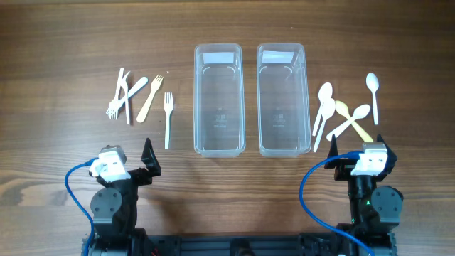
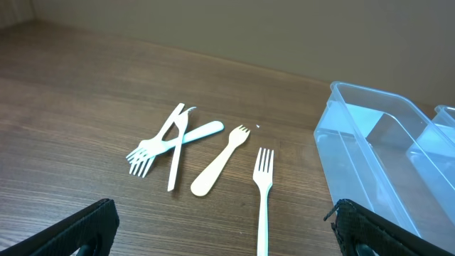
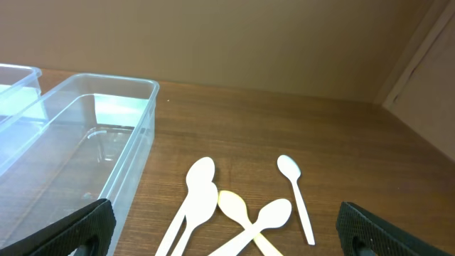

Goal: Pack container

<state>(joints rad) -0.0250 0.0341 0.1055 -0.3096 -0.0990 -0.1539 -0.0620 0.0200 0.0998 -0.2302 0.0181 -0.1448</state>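
Observation:
Two clear plastic containers stand side by side mid-table, the left container point(image 1: 219, 99) and the right container point(image 1: 281, 99), both empty. Several white and cream forks point(image 1: 135, 96) lie left of them, with one white fork point(image 1: 168, 119) apart; they show in the left wrist view point(image 2: 213, 153). Several spoons point(image 1: 341, 114) lie to the right, one white spoon point(image 1: 372, 92) apart; they show in the right wrist view point(image 3: 234, 210). My left gripper point(image 2: 224, 235) is open and empty, short of the forks. My right gripper point(image 3: 224, 231) is open and empty, short of the spoons.
The wooden table point(image 1: 64, 43) carries nothing else. Blue cables loop beside both arm bases near the front edge. A wall edge rises at the far right in the right wrist view point(image 3: 419, 64).

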